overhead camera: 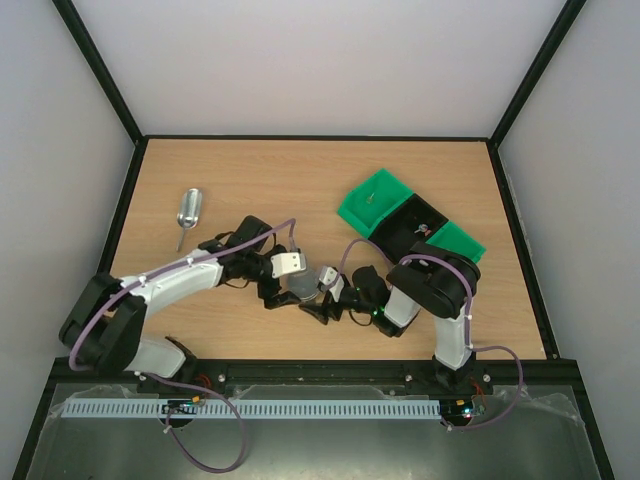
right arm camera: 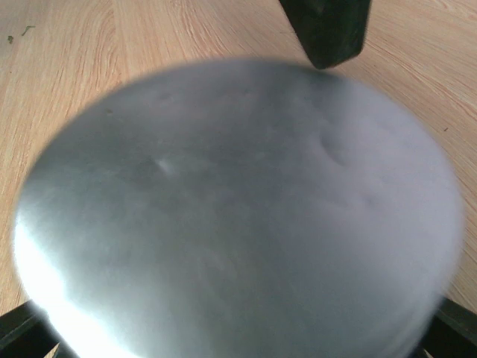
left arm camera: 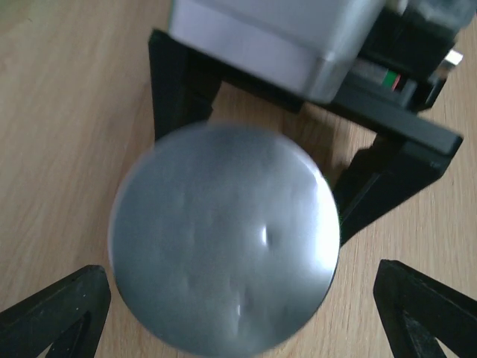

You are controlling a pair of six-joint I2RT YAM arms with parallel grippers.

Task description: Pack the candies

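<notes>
Here, at mid-counter: two arms meet head-on over a grey disc (overhead camera: pixel 300 285) above the wooden counter (overhead camera: pixel 250 180).
Left arm (overhead camera: pixel 170 280): reaches in from the near left, its wrist low over the centre.
Left jaws: wide open, with one finger (left arm camera: pixel 56 313) on either side of the disc. A clear gap shows beside the right-hand finger, so nothing is clamped.
Right arm (overhead camera: pixel 440 290): folds back from the near right to face the left arm.
Right jaws: spread wide, straddling the disc's far side in the left wrist view. Whether they press on the disc cannot be told.
Disc: round, dull silver and faintly dimpled, blurred in both wrist views. It fills nearly all of the right wrist view, where one dark finger (right arm camera: pixel 328 30) shows beyond its far edge.
Bins: a black bin (overhead camera: pixel 400 235) sits against a green bin (overhead camera: pixel 375 200), with a second green piece (overhead camera: pixel 458 240) on its other side. All are set on a slant at the far right of the counter.
Candies (overhead camera: pixel 424 230): a few tiny red and pale specks in the black bin, just behind the right arm. What looks like one gold speck lies in the green bin.
Scoop (overhead camera: pixel 188 210): metal, lying alone at the far left, well apart from both arms and the bins.
</notes>
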